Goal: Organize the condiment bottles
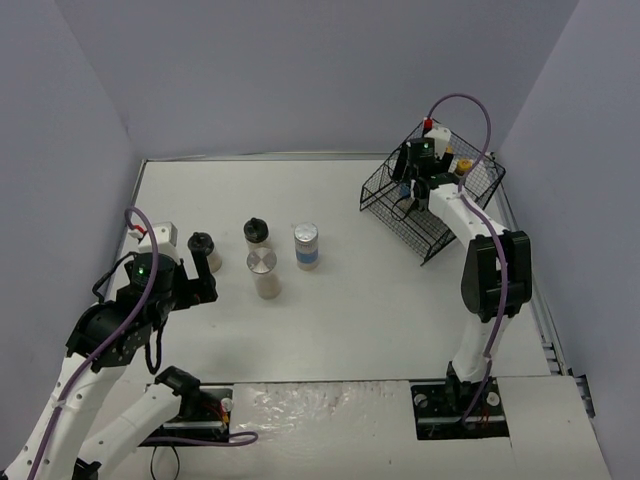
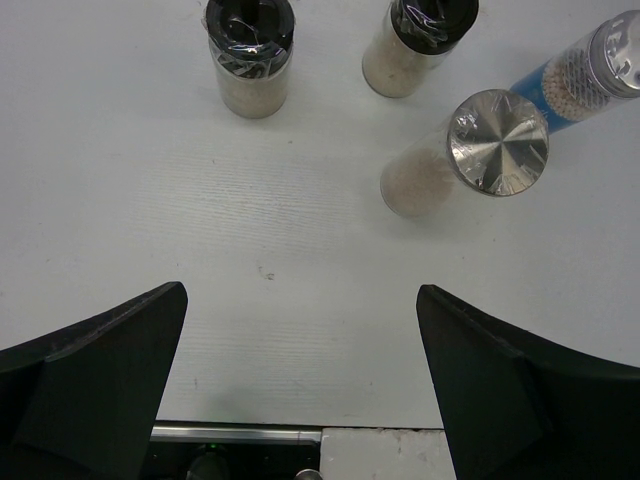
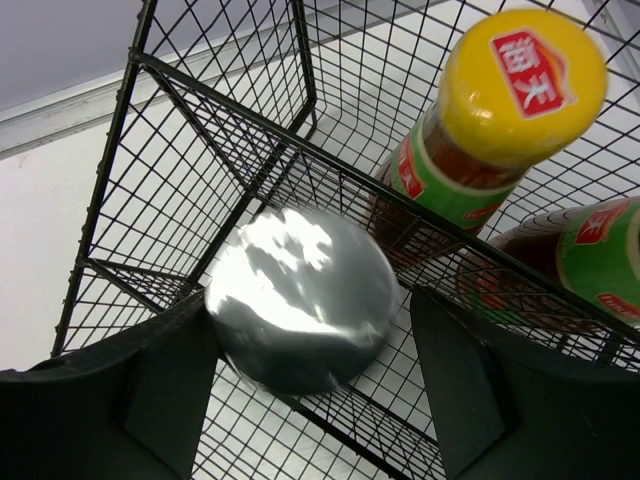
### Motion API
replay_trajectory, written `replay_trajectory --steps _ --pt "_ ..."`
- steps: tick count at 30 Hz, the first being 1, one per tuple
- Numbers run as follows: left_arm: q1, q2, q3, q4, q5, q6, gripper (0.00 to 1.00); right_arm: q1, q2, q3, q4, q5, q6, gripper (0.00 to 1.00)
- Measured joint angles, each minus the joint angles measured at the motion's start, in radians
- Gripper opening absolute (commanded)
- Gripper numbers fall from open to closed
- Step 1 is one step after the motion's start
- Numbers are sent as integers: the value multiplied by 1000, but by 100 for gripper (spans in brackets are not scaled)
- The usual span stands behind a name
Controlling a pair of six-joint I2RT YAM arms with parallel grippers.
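Two black-capped shakers [image 1: 203, 245] [image 1: 257, 231] and two silver-lidded jars, one plain [image 1: 262, 265] and one blue-labelled [image 1: 306, 243], stand on the white table left of centre. In the left wrist view they are the shakers [image 2: 249, 50] [image 2: 420, 40], the plain jar [image 2: 495, 142] and the blue-labelled jar [image 2: 590, 70]. My left gripper [image 2: 300, 300] is open and empty, short of them. My right gripper [image 3: 312, 300] is inside the black wire basket [image 1: 385, 190], jaws open around a blurred third silver-lidded jar [image 3: 300, 295]. Two dark sauce bottles, one with its yellow cap showing [image 3: 520, 75] and one beside it [image 3: 590, 250], stand in the basket.
The basket sits at the table's back right, close to the right wall. The table's near edge [image 2: 240, 433] lies just under my left gripper. Grey walls enclose the table on three sides.
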Motion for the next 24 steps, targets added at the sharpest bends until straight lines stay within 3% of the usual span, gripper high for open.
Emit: replay_trajectory --steps 10,13,16,24 --pt "0 1 -4 1 1 -7 97 0 -23 1 12 -65 -16 87" --pt "0 4 -4 1 1 -7 97 5 -56 1 -4 -109 -36 94" --pt "0 6 -4 1 1 -7 97 14 -133 -4 -19 -155 -68 100" --pt "0 7 -4 1 2 -6 97 171 -430 -79 6 -346 -210 100"
